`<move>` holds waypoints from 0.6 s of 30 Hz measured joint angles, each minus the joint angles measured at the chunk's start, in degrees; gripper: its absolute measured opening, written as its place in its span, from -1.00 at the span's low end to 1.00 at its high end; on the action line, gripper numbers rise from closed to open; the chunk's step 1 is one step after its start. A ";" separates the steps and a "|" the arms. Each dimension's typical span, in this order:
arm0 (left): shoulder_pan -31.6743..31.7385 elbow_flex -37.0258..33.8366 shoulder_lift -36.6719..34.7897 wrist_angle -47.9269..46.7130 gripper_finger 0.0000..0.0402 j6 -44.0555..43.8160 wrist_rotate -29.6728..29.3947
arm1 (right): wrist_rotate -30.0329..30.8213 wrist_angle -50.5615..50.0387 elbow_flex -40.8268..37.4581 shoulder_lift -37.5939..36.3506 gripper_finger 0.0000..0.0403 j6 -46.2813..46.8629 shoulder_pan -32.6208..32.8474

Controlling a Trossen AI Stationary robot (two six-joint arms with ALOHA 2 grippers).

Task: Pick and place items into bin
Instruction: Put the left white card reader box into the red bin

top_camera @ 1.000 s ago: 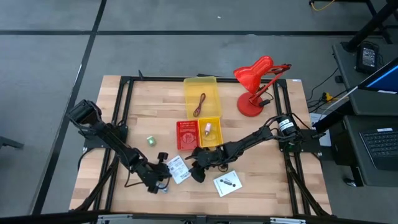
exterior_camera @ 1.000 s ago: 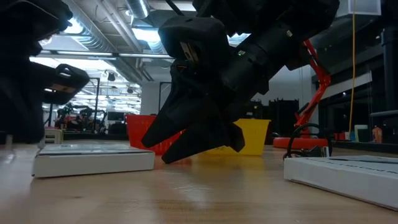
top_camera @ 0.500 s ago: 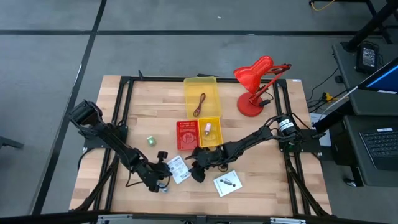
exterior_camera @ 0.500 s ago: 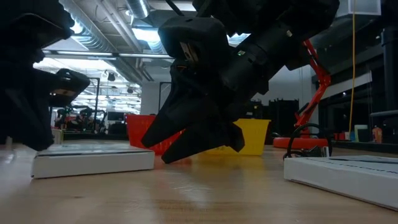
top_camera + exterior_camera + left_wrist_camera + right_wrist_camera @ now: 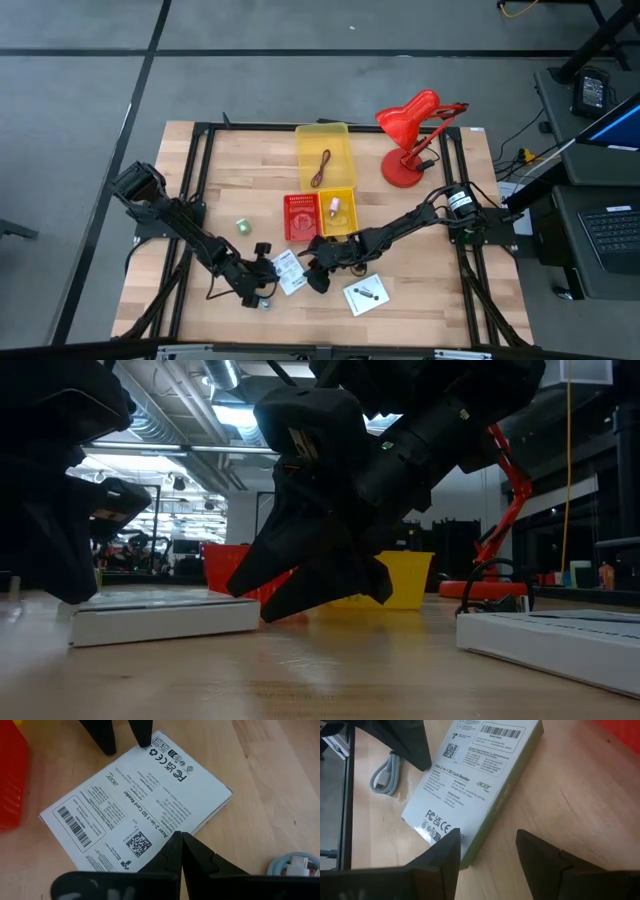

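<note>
A flat white printed box [image 5: 289,272] lay on the pale wood-plank tabletop [image 5: 230,180], between the two claws. The left claw [image 5: 181,840], its dark wedge-shaped fingers pressed together, hung at the box's edge. The right claw [image 5: 485,845] stood spread just beside the opposite corner. Only the wrist views showed the box's barcode and fine print, and a coiled pale cable [image 5: 386,773] alongside. The high view showed a second white packet [image 5: 366,295], the yellow bin [image 5: 325,160] holding a dark red cord [image 5: 320,168], and a ribbed red bin [image 5: 300,217].
</note>
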 joint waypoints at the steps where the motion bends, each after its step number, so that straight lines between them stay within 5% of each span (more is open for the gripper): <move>1: 0.00 0.00 0.00 -0.02 -0.99 -0.07 0.06 | -0.01 0.00 0.00 0.00 -0.14 0.02 0.00; 18: -0.02 -0.07 0.09 -0.15 -0.99 -0.43 0.64 | -3.93 3.52 0.04 0.00 -0.14 0.35 -0.02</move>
